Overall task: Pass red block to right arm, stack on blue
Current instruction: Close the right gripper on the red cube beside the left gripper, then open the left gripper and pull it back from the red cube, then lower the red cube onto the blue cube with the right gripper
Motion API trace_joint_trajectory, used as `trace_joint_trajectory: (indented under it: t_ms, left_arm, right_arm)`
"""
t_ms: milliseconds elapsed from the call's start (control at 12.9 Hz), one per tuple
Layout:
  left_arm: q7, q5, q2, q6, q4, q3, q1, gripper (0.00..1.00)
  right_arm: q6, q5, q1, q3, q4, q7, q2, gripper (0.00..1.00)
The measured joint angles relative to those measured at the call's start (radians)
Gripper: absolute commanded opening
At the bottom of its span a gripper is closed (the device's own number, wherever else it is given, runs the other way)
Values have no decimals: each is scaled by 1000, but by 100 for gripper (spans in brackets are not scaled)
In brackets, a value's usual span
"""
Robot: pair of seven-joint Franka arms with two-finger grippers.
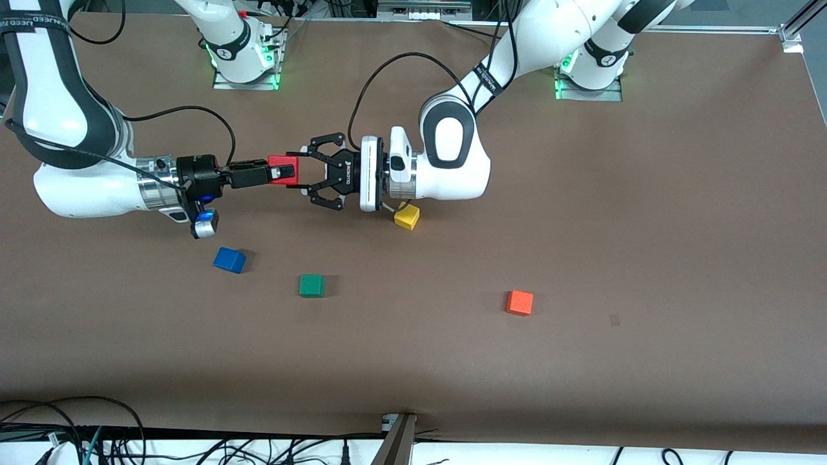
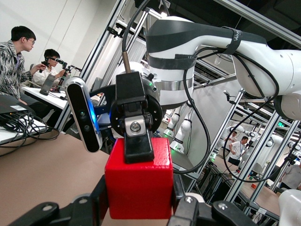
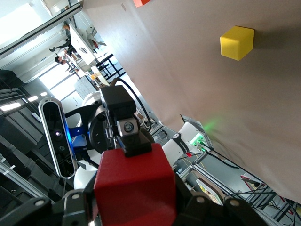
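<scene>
Orange block (image 1: 519, 302) lies nearest the front camera, alone toward the left arm's end of the brown tabletop (image 1: 646, 226). Green block (image 1: 311, 285) sits a little farther from the camera, near the middle, and the blue block (image 1: 229, 259) rests beside it toward the right arm's end, well apart from it. A yellow block (image 1: 407, 216) lies farther from the camera again, just under the left arm's wrist.

Above the tabletop, over bare brown surface between the two bases and the row of blocks, the two arms meet tip to tip. The red block (image 1: 282, 170) hangs in the air between them. The right pincer (image 1: 280, 173), black with straight fingers, is closing on the red block; a finger lies across the block's top face in both wrist views. The left pincer (image 1: 303, 171), with black linkage fingers, is closed on the block's other end, its fingertips flanking the cube.
</scene>
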Motion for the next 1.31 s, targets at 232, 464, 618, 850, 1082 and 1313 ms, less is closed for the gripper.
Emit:
trace_joint_trajectory:
  t_ms: [232, 464, 618, 850, 1082, 1313]
  left_arm:
    - [-14, 0, 0, 0, 4, 0, 0, 100]
    - [-27, 0, 0, 0, 9, 6, 6, 100]
    - [-35, 0, 0, -45, 10, 12, 48, 100]
    - [-49, 76, 1, -200, 4, 20, 180, 100]
    - [-92, 272, 0, -360, 1, 22, 329, 100]
    - [-261, 609, -47, -414, 22, 17, 440, 100]
  right_arm:
    - [0, 0, 0, 0, 0, 0, 1, 8]
    - [0, 0, -1, 0, 2, 0, 1, 7]
    - [2, -42, -3, -2, 9, -1, 1, 5]
    - [7, -228, -4, -3, 53, -1, 2, 5]
    - [64, -475, -3, -3, 64, -6, 5, 5]
    - [142, -727, 9, 0, 64, -42, 8, 5]
